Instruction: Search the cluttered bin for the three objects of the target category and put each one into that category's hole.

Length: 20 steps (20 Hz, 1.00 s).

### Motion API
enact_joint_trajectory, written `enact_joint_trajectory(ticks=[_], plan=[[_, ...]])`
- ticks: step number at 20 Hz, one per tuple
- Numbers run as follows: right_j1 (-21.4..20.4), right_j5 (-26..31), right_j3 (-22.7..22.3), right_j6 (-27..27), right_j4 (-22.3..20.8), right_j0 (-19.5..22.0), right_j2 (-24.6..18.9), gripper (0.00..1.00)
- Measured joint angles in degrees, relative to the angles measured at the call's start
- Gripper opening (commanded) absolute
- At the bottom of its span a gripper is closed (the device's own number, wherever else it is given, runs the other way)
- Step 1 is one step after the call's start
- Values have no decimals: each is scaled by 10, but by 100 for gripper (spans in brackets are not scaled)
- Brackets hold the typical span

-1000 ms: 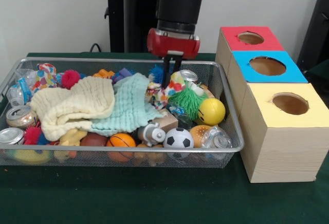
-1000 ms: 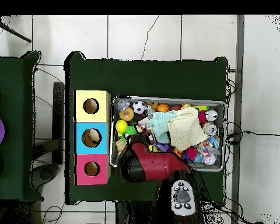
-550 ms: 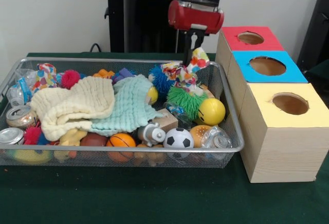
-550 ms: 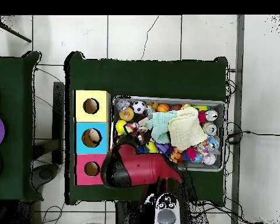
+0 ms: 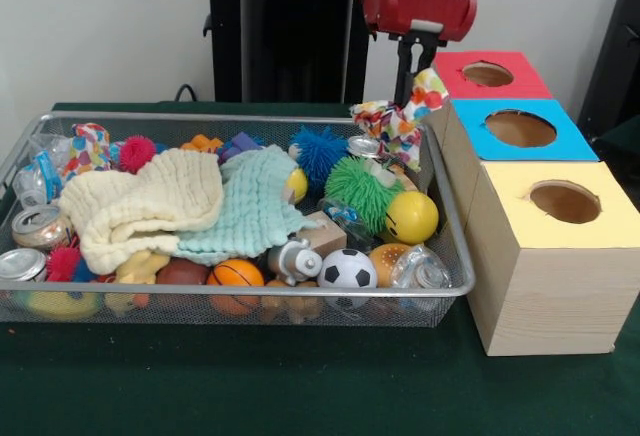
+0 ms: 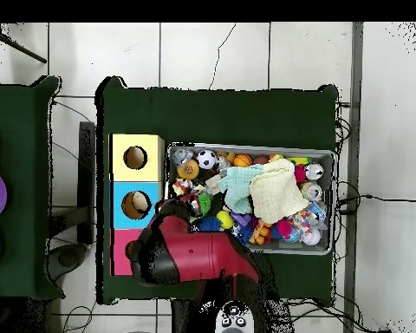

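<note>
My gripper (image 5: 408, 76) hangs above the bin's far right corner, close to the red box (image 5: 487, 74), and is shut on a white cloth with coloured polka dots (image 5: 398, 124). The cloth dangles over the wire bin's rim (image 5: 150, 115), its lower end just above a can. Beside the bin stand the blue box (image 5: 520, 128) and the yellow box (image 5: 565, 201), each with a round hole on top. In the overhead view the red arm (image 6: 194, 256) covers the gripper and most of the red box (image 6: 120, 260); the polka-dot cloth (image 6: 184, 188) shows beside the blue box (image 6: 135, 205).
The bin holds a cream cloth (image 5: 140, 206), a mint cloth (image 5: 255, 206), a green spiky ball (image 5: 360, 188), a blue spiky ball (image 5: 320, 149), a yellow ball (image 5: 411, 217), a soccer ball (image 5: 347, 269), a basketball (image 5: 237, 274) and cans (image 5: 38, 224).
The gripper has risen out of the bin and travelled toward the boxes, pulling the polka-dot cloth up and off the pile. The other items stay put.
</note>
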State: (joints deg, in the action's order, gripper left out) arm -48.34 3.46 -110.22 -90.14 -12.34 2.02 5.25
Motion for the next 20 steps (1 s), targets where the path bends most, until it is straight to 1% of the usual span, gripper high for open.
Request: enact_joint_trajectory(ticks=[4,8,14,18,20], plan=[[-14,10,-14,0,22,-9,0,0],[-35,41,-28,0,47,-34,2,0],[-70,99,-41,0,82,-92,14,0],[-86,115,-42,-2,104,-116,15,0],[-92,125,-39,-4,124,-130,17,0]])
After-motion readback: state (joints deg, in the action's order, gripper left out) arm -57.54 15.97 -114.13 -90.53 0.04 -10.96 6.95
